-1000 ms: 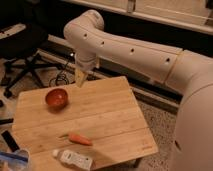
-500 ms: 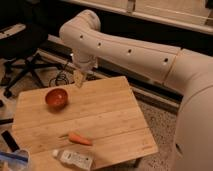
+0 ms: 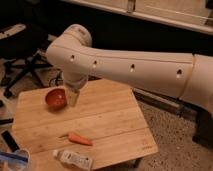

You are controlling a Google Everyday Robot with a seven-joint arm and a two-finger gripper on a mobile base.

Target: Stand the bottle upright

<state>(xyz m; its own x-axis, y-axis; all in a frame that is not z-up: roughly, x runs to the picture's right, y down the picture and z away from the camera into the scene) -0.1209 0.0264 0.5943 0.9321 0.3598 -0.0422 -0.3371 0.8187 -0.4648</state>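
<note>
Bottle (image 3: 73, 159): lying on its side along the front edge of the table (image 3: 117, 117), toward the left corner; not yet stood up.

Gripper (image 3: 73, 96): hanging under the wrist over the far left of the table, just beside the bowl (image 3: 56, 97) and well apart from the bottle. It is wide open and not carrying anything.

Carrot (image 3: 79, 138): lying near the bottle, between it and the gripper.

Hazards, as judged:
- Bowl sitting so close that a sideways swing of the arm could be clipping it once the gripper is low.
- Carrot lying across the straight path to the bottle, so a low approach is risking pushing it into the bottle.
- Bottle resting at the edge; being round, it is probably rolling easily, and any nudge toward the front is sending it off the table.
- Smooth plastic risking a slip in the grasp while being tipped up — a hold too near one end could be letting it swing and topple on release.
</note>
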